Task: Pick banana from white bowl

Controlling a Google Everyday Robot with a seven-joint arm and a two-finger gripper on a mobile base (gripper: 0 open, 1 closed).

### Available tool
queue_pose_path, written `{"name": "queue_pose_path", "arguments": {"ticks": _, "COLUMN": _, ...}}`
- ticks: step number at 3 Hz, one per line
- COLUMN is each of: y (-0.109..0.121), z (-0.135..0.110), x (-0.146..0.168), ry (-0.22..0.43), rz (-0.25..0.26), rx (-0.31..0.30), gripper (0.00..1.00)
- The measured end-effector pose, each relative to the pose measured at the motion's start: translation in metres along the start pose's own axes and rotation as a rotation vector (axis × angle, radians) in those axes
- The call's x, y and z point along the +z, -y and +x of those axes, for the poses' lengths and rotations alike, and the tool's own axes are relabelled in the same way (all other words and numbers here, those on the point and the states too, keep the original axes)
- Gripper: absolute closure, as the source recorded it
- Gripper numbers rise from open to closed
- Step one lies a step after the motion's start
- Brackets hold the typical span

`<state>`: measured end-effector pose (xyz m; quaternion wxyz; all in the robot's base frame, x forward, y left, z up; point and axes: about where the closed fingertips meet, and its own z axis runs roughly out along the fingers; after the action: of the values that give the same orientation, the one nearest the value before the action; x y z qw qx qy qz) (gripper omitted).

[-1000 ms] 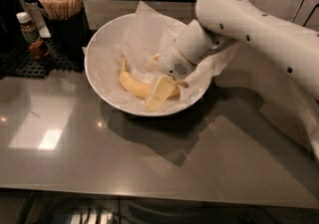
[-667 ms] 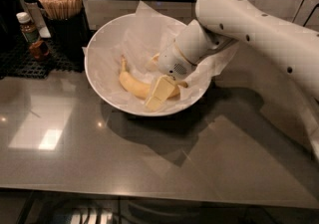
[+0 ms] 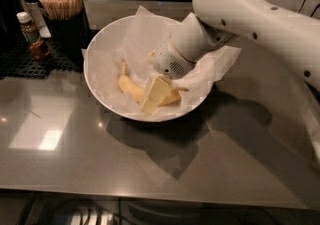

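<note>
The step in hand is backing the open end effector up off the banana. The end effector [image 3: 159, 94] is down inside the white bowl [image 3: 86, 76], sitting over the middle of the banana [image 3: 129, 86]. It is spread, not pinching the fruit.

The banana lies on the crinkled paper lining [image 3: 220, 61] in the near half of the bowl. Its stem points to the far left, and its middle is hidden under the end effector.

The next move calls for lifting the open end effector away, leaving the banana in the bowl. That takes a straight lift, high enough to pass the near rim without dragging the paper along.

The arm [image 3: 260, 24] enters from the right over the bowl's far right rim, so open room lies upward and to the right. To the far left, a cup of wooden sticks [image 3: 61, 4] and a small bottle [image 3: 30, 34] stand near the bowl on a black mat [image 3: 20, 61]; swinging that way risks a knock. The near part of the surface [image 3: 65, 159] offers room.
</note>
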<state>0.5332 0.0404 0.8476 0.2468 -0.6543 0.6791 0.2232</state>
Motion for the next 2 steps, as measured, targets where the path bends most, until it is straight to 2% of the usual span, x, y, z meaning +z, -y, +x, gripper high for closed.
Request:
{"name": "queue_pose_path", "arguments": {"ticks": 1, "y": -0.0141, "z": -0.0271, "x": -0.0296, "ry": -0.003, "rz": 0.058, "rx": -0.048, "gripper": 0.00}}
{"name": "queue_pose_path", "arguments": {"ticks": 2, "y": -0.0141, "z": -0.0271, "x": -0.0296, "ry": -0.003, "rz": 0.058, "rx": -0.048, "gripper": 0.00}}
